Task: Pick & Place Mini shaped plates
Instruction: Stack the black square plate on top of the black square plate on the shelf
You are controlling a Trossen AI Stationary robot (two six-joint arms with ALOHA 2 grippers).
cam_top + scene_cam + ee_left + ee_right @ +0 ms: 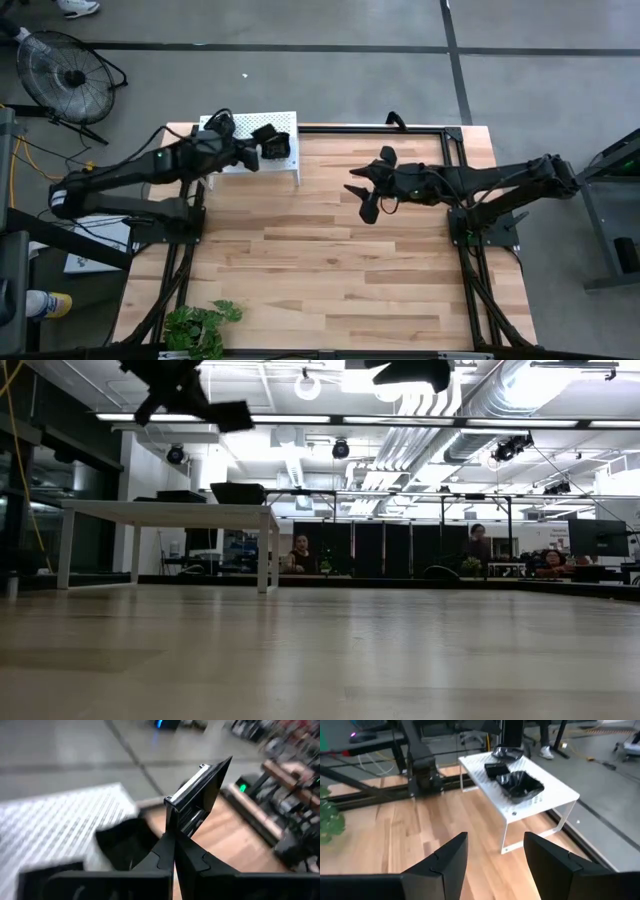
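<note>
A white perforated shelf stands at the table's far left. Two mini shaped plates, glossy black, lie flat on its top. My left gripper hovers over the shelf, shut on a third black plate. In the low view that gripper and its plate hang high above the shelf. Right of the table's middle, my right gripper is up in the air, open, holding nothing and facing the shelf. My left gripper pinches the black plate between its two fingers by one edge. The plate sticks out past the fingertips, turned on edge in the wrist view, with a bright gleam along its rim. It is lifted clear of the shelf.
Bare wooden table spreads between the arms and toward the near edge. A green plant sits at the near left corner. Black frame rails run along both sides. People sit in the room beyond.
</note>
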